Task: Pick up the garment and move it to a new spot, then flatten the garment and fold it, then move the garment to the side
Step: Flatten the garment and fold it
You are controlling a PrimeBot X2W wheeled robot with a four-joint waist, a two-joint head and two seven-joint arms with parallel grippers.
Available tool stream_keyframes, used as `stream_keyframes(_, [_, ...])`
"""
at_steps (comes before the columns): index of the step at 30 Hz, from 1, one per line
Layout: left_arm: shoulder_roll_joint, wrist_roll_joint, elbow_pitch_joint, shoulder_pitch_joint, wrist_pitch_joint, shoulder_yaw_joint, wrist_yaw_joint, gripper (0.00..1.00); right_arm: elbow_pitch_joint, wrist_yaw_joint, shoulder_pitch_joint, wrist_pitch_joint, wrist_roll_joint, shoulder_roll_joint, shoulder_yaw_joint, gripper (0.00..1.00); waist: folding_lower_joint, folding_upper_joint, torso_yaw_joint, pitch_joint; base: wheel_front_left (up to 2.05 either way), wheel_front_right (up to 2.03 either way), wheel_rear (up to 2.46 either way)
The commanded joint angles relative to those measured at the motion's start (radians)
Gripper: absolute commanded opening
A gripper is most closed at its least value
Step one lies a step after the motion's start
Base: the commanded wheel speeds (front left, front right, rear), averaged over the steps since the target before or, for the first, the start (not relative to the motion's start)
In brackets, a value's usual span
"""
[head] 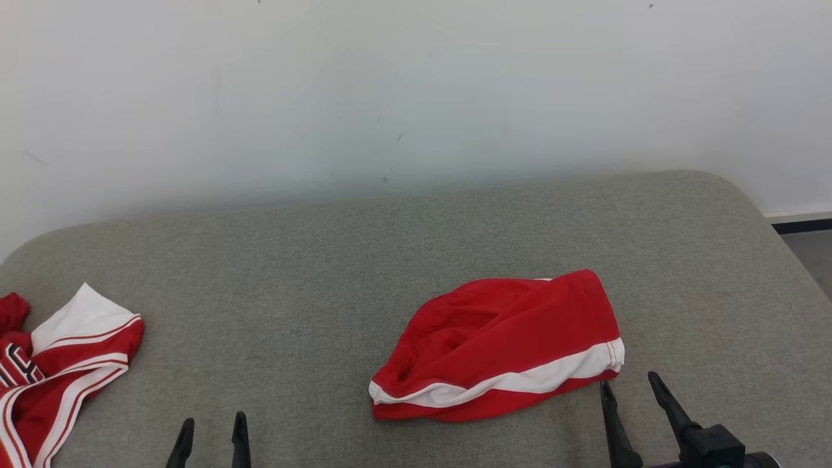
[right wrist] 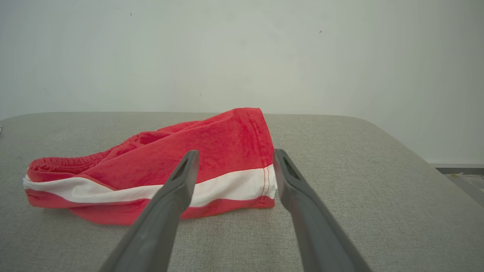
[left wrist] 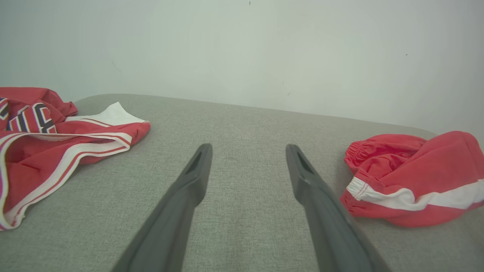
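The red shorts (head: 500, 344), white-striped, lie bunched right of centre on the grey fabric-covered counter (head: 292, 273). They look light and limp, probably best pinched at the near right hem. The right end effector (head: 628, 380) sits just beside that corner, released. The left end effector (head: 214, 418), also released, is well apart.

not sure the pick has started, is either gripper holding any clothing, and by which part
Nothing is held. The left gripper and right gripper are both open, and the red shorts lie free on the cushion.
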Motion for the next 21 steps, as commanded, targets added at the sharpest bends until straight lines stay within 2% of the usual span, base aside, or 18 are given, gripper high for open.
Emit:
stream_keyframes(1, [0.0, 0.01, -0.002, 0.011, -0.001, 0.0, -0.002, 1.0, 0.002, -0.003, -0.003, -0.001, 0.012, 0.0, 0.0, 1.0, 0.0, 0.0, 0.0, 0.001, 0.0, 0.0, 0.0])
stream_keyframes(7, [0.0, 0.012, 0.013, 0.008, -0.001, -0.016, -0.016, 1.0, 0.005, -0.003, -0.012, -0.001, 0.008, 0.0, -0.008, 1.0, 0.0, 0.0, -0.001, 0.004, 0.0, 0.0, 0.0])
stream_keyframes(12, [0.0, 0.038, 0.056, -0.019, -0.001, -0.077, -0.052, 1.0, 0.026, -0.003, -0.037, -0.001, -0.004, 0.0, -0.02, 1.0, 0.0, 0.0, -0.006, 0.008, 0.0, 0.0, 0.0])
stream_keyframes(21, [0.001, 0.047, 0.211, -0.134, -0.001, -0.189, -0.085, 1.0, 0.193, -0.003, -0.167, 0.051, -0.037, 0.0, -0.051, 1.0, 0.0, 0.0, -0.033, 0.038, 0.0, 0.0, 0.0])
